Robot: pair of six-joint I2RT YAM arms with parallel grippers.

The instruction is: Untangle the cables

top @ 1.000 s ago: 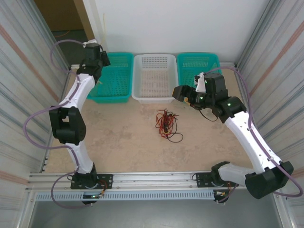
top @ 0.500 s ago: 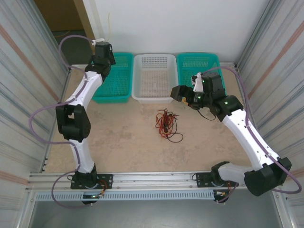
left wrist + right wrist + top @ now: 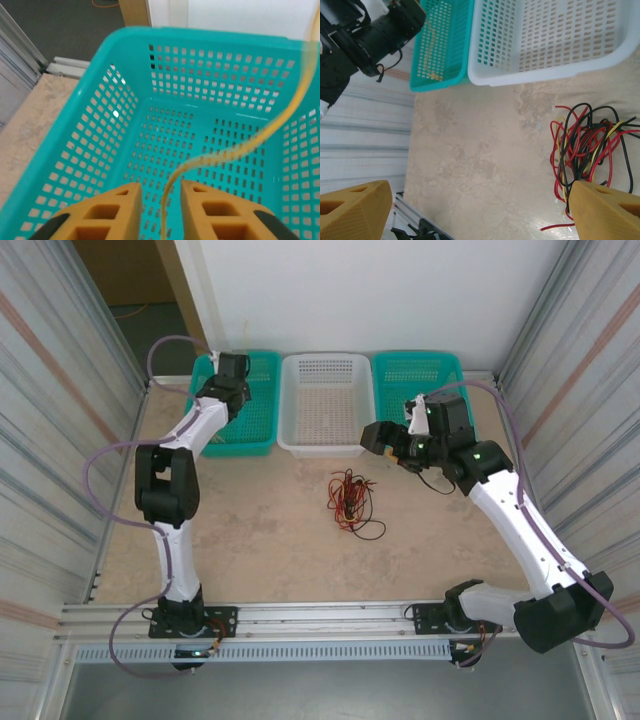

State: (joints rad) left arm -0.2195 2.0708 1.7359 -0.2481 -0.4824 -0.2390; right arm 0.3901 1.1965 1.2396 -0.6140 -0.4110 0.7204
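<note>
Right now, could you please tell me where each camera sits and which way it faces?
Top external: fixed above and behind the bases, looking down on the table, left arm, right arm and tangled cables.
Left wrist: on the left arm, looking into the left teal basket; a yellow cable runs between the parted left pincer.
Right wrist: on the right arm, looking down at the table; open right pincer at the bottom corners.
Shared: top and right wrist both show the tangled cables and the white basket.

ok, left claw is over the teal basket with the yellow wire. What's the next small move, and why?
Probably open the left claw wider and lift away. The yellow cable runs loosely through its narrow gap and hangs into the teal basket, so it should drop in.
</note>
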